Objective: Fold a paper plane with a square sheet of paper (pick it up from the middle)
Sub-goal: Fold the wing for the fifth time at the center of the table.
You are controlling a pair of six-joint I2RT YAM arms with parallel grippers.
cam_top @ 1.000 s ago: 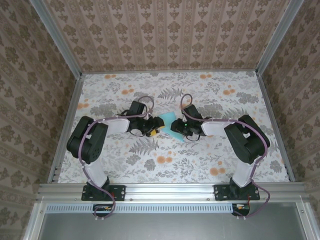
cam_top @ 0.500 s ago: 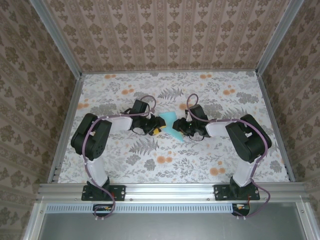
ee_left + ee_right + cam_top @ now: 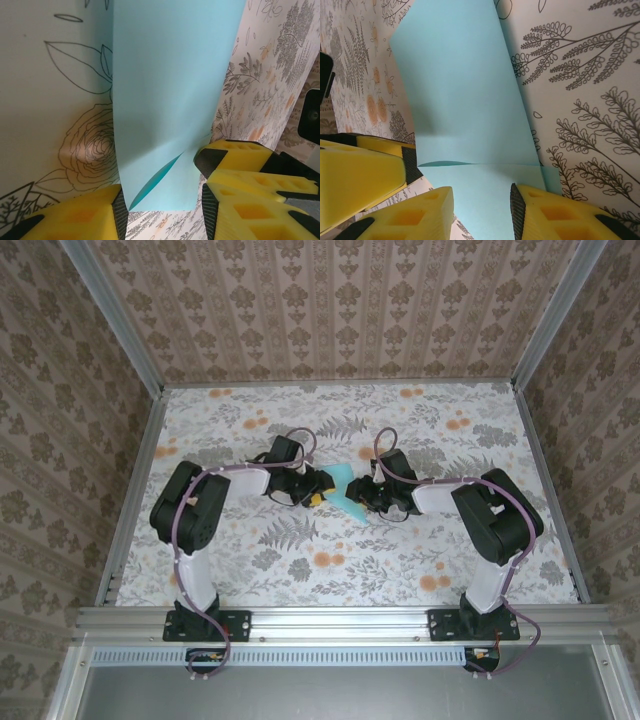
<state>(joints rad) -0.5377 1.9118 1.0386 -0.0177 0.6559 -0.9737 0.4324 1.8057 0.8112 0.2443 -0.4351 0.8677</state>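
The square sheet of paper [image 3: 345, 490], already part folded, lies on the bench [image 3: 400, 570] in the narrow space between the two sets of fingers, which stand almost tip to tip. The left fingers [image 3: 75, 215] are part open, with a folded strip of the sheet running up the gap and out ahead of the tips. Its edges reach the pads, but I cannot tell whether they bear on it. The right fingers [image 3: 555, 215] are part open too; the sheet passes beneath both, with nothing nipped between them. Near the left fingertips one flap gapes off the layer below. A sideways squeeze there would probably buckle the thin paper rather than crease it. If the right fingers pin the sheet and slip, the fold could go askew. The tips might also knock together.
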